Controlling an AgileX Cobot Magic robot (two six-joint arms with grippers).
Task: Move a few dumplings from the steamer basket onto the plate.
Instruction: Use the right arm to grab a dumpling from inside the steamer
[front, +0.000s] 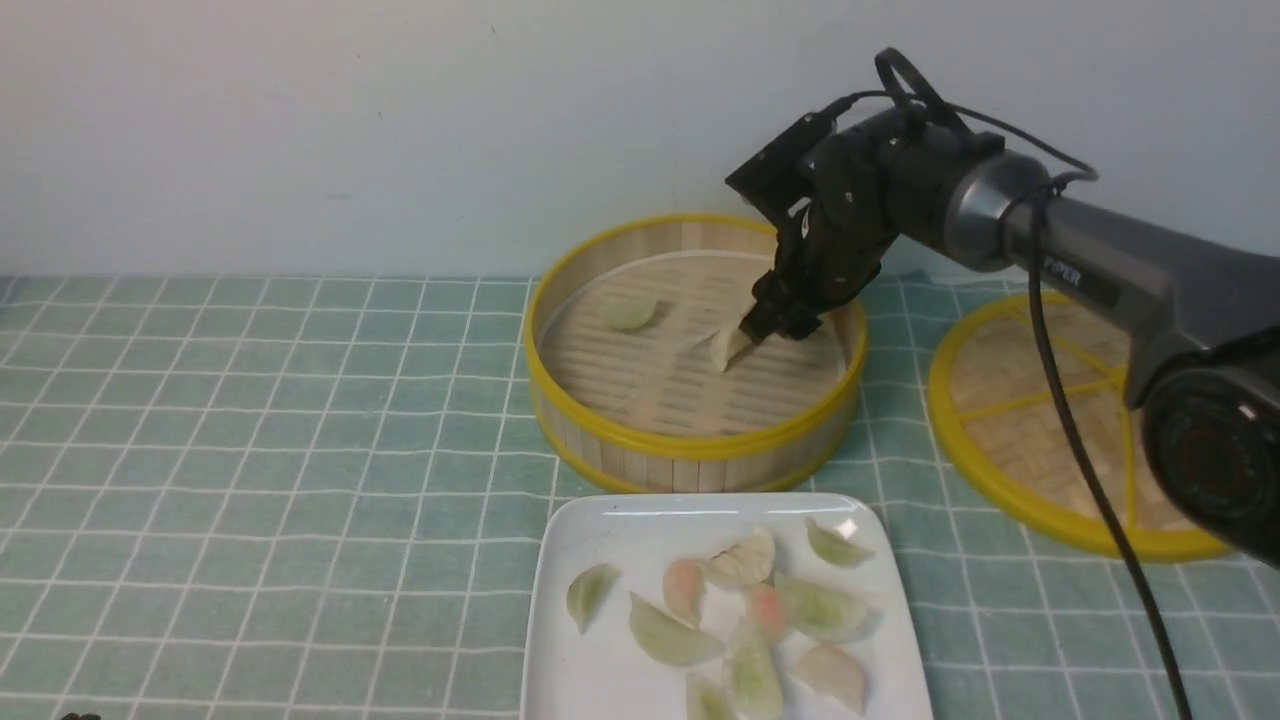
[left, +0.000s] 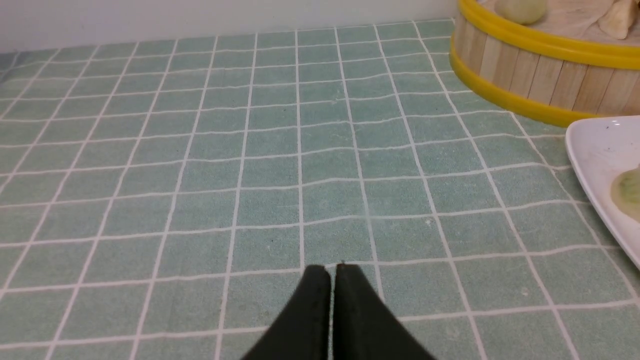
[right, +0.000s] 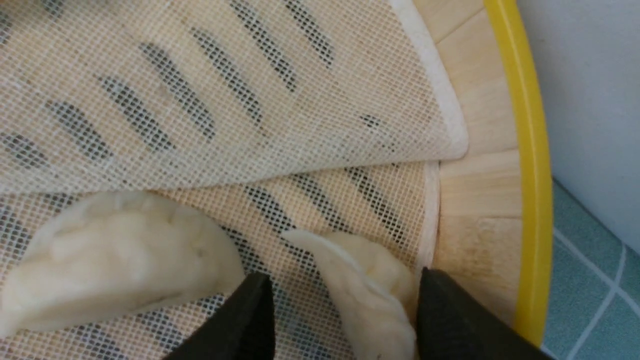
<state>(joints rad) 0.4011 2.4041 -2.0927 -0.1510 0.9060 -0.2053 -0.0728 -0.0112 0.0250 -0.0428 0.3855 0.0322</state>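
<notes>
We are having the right tool (right: 344, 277) wide in the basket (front: 695, 445), one dumpling (right: 367, 300) sitting between its fingertips, another (right: 120, 255) lying beside.

Perhaps a lab: robot arm (front: 1075, 245) above a grid-patterned tabletop (front: 250, 480), plain wall (front: 350, 130).
</notes>
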